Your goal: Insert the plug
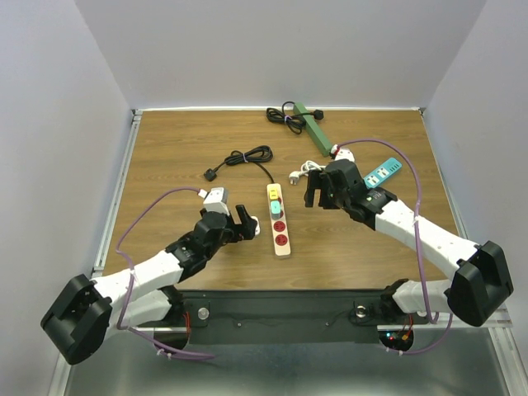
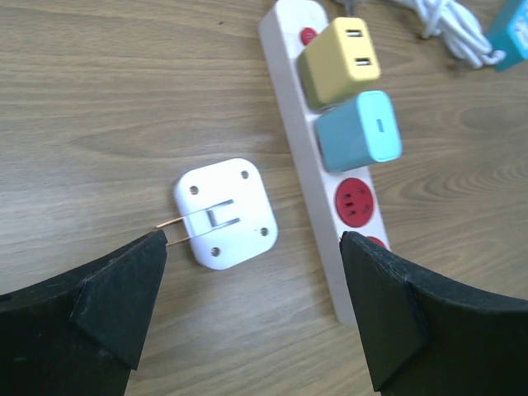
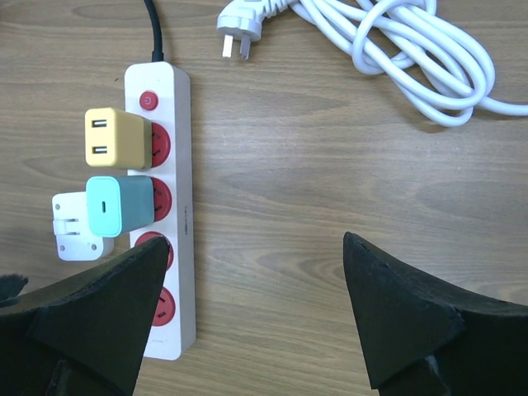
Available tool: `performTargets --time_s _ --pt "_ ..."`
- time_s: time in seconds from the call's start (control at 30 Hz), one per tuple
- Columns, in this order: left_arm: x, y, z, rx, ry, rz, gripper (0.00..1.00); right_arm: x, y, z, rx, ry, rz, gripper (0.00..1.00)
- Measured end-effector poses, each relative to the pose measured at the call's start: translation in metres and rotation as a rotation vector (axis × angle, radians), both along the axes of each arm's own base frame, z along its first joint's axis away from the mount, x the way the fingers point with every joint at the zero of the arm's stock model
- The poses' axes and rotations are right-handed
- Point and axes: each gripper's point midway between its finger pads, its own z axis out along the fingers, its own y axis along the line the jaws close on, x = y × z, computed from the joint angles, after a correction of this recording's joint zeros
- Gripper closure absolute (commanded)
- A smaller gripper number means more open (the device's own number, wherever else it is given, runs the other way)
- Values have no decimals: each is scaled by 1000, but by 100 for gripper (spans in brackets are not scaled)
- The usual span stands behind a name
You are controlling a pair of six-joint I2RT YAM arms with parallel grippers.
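Note:
A white plug (image 2: 224, 213) lies on its back on the wooden table, prongs up and leaning left, just left of the white power strip (image 1: 279, 219). The strip has red sockets; a yellow adapter (image 2: 340, 59) and a teal adapter (image 2: 360, 130) sit in its upper two. Two lower red sockets (image 3: 158, 307) are bare. My left gripper (image 2: 254, 247) hangs open over the plug with nothing between its fingers, the left fingertip (image 2: 140, 272) near the prong ends. My right gripper (image 3: 256, 241) is open and empty above bare wood right of the strip; the plug (image 3: 74, 231) shows at its far left.
A coiled white cable with its own plug (image 3: 396, 49) lies behind the right gripper. A black cable (image 1: 243, 157) runs from the strip's far end. A green strip (image 1: 313, 128) and a teal strip (image 1: 384, 173) lie at the back right. White walls enclose the table.

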Motion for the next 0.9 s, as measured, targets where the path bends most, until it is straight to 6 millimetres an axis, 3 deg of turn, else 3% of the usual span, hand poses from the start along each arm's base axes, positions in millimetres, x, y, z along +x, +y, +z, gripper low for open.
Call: performTargets --time_s 0.2,0.43,0.9 --pt "6 14 -27 107 53 69 1 -2 4 0 10 8 22 9" --pt "9 15 -57 192 144 93 1 -3 5 4 22 1 32 9" --pt "4 -15 -41 35 140 22 1 -4 5 4 22 2 37 9"
